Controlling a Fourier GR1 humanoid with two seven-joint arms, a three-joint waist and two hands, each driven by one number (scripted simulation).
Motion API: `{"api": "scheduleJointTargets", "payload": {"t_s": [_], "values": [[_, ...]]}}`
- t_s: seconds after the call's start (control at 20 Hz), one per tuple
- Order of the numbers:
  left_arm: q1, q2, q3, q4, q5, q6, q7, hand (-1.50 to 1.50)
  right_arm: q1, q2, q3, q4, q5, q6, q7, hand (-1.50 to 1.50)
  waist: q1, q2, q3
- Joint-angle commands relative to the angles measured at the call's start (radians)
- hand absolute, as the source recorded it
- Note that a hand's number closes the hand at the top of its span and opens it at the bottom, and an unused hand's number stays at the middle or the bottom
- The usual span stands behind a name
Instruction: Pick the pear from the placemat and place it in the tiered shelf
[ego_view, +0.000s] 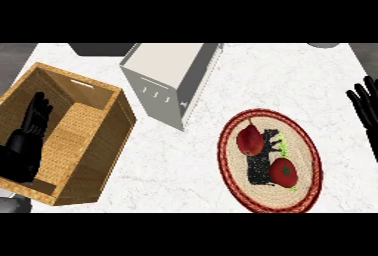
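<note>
Left hand (26, 137) parked open over wicker shelf (96, 145), right hand (365, 107) open by the edge, pear (249, 139) untouched on placemat (240, 185) beside tomato (283, 171) — nothing done yet.

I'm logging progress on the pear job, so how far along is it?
Nothing looks done yet: the pear lies on the placemat beside a tomato. Nothing is in hand; the right hand rests open at the right edge, the left hand open over the wooden shelf. Picking and placing remain.
</note>
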Motion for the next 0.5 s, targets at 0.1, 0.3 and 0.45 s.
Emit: {"api": "scheduleJointTargets", "payload": {"t_s": [0.1, 0.3, 0.45], "values": [[-0.064, -0.033, -0.024, -0.067, 0.014, -0.002, 0.089, 0.0, -0.177, 0.03, 0.199, 0.078, 0.174, -0.125, 0.277, 1.5, 0.056, 0.004, -0.001], [-0.076, -0.089, -0.06, -0.069, 0.034, -0.008, 0.098, 0.0, -0.223, -0.101, 0.201, 0.22, 0.401, -0.268, 0.441, 1.5, 0.082, 0.025, -0.017], [-0.099, -0.121, -0.087, -0.085, 0.035, 0.008, 0.162, 0.0, -0.419, 0.184, 0.253, 0.332, 0.287, -0.367, 0.634, -1.5, 0.075, 0.009, 0.0]]}}
